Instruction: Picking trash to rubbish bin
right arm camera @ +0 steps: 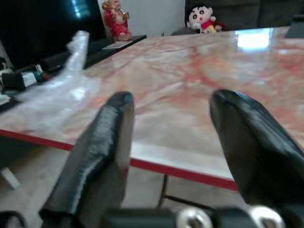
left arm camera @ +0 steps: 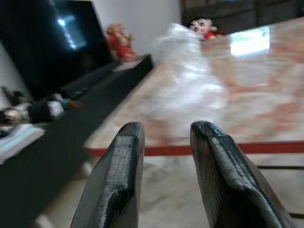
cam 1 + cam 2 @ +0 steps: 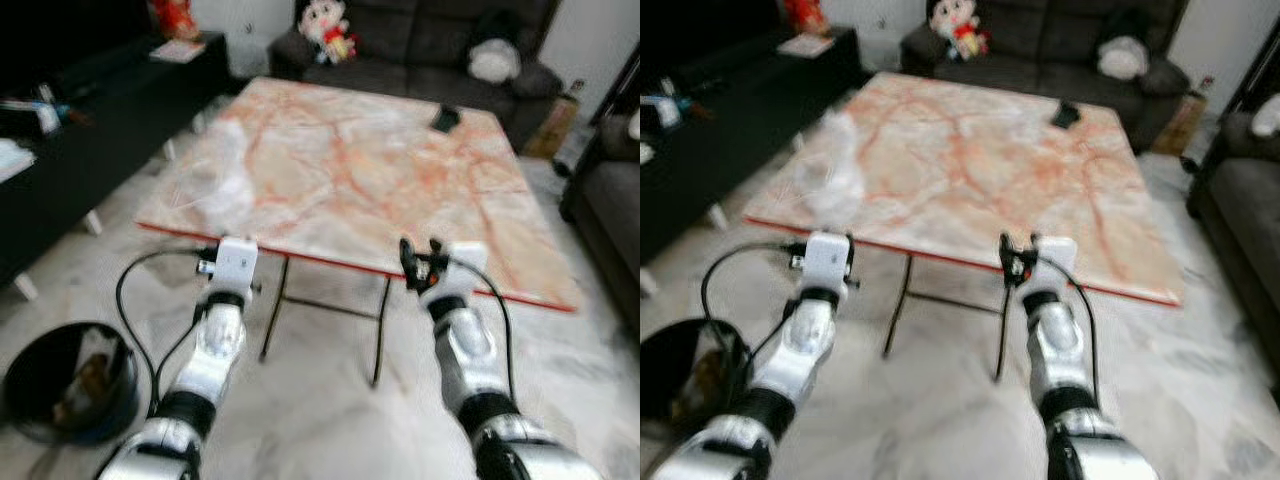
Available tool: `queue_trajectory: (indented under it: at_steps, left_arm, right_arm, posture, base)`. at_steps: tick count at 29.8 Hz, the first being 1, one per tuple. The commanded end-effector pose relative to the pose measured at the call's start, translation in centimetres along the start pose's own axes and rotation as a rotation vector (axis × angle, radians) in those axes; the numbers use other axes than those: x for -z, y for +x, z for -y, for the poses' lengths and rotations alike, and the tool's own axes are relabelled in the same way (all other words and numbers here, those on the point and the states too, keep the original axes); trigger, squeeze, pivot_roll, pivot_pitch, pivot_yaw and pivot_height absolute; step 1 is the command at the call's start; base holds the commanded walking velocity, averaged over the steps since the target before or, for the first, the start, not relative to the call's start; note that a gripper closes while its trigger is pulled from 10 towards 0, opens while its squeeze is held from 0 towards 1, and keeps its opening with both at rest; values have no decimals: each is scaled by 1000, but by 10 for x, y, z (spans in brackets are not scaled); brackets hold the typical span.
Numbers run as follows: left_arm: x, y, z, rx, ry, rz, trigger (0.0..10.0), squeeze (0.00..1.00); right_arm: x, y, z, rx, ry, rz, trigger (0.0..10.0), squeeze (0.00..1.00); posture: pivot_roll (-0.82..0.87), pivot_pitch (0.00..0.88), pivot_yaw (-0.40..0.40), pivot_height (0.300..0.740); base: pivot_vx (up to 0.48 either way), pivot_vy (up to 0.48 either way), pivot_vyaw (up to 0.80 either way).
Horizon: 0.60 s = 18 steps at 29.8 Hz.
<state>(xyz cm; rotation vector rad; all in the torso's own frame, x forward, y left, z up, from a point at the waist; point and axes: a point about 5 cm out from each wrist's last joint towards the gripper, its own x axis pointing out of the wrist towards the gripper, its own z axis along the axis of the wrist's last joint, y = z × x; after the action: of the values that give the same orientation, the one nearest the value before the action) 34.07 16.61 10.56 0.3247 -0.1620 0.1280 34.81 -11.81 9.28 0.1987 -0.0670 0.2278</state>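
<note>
1. The left gripper [image 2: 164, 142] is held out just short of the near edge of the table [image 3: 400, 190], toward its left corner. Its two black fingers [image 2: 121, 171] stand a little apart, with a narrow gap between them, and nothing is held in that gap.
2. Straight ahead of the left gripper, a crumpled clear plastic bag [image 2: 185, 85] lies on the table near that left corner, close to the red-trimmed edge. The fingers are not touching it; the table edge lies between them and the bag.
3. The right gripper [image 1: 173, 114] is also raised at the near edge of the table, toward the middle. Its fingers [image 1: 107, 142] are spread wide, with nothing between them, and they touch nothing.
4. From the right wrist view the plastic bag [image 1: 61, 85] sits well off to the side of the right gripper, on the marble-patterned top.
5. A black rubbish bin [image 3: 70, 385] stands on the pale floor beside the left arm, below the table's left corner. Something pale and brown lies inside it, too blurred to make out.
6. A small dark object [image 3: 446, 118] rests on the far side of the table.
7. Beyond the table is a dark sofa [image 3: 440, 45] with a doll [image 3: 328, 28] and a white cushion [image 3: 495, 60] on it.
</note>
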Motion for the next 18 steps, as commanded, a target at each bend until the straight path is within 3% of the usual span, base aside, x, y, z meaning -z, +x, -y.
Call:
queue_trajectory:
  at_steps: [1, 5, 18]
  left_arm:
    - [-10, 1, 17, 44, -32, 30, 10000, 0]
    - [-11, 2, 18, 46, -18, 32, 10000, 0]
    - [-13, -1, 27, 97, -16, 49, 10000, 0]
  right_arm:
    - [-5, -3, 22, 58, -20, 0, 10000, 0]
    - [-6, -3, 21, 49, -36, 13, 10000, 0]
    - [-6, -3, 20, 53, -33, 15, 10000, 0]
  posture:
    - [224, 0, -89, 740]
    - [224, 0, -89, 740]
    - [222, 0, -86, 740]
  base:
    - [0, 480, -800]
    - [0, 388, -200]
    - [0, 0, 0]
